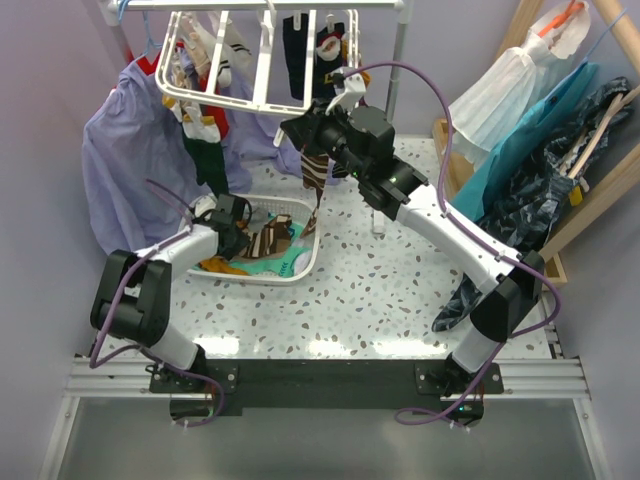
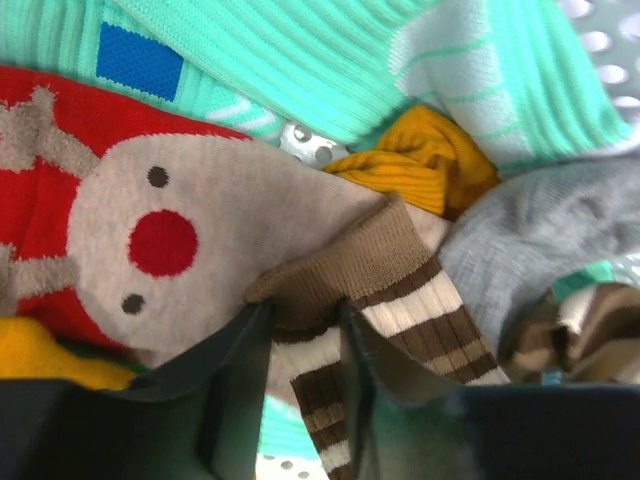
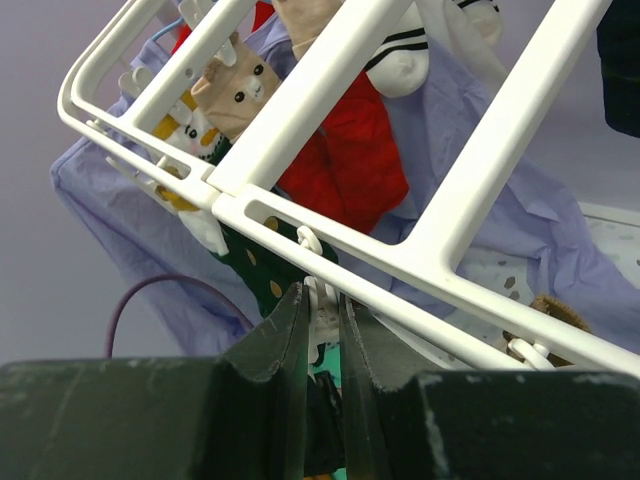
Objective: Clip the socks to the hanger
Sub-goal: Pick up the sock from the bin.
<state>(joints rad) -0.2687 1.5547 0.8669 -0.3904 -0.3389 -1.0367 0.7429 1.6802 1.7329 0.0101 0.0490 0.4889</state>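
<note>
Closing left gripper (image 2: 302, 335) on striped sock (image 2: 400, 290) cuff, inside basket (image 1: 266, 281); pinched by right gripper (image 3: 320, 300): clip (image 3: 322, 308) under hanger (image 3: 510, 130); lift sock clear, keep cuff flat for clip.

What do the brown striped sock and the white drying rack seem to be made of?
The brown-cream striped sock looks like knitted fabric, soft and matte: ribbed stitches show at its cuff. The drying rack seems moulded white plastic, smooth and faintly glossy; its bars carry soft highlights.
</note>
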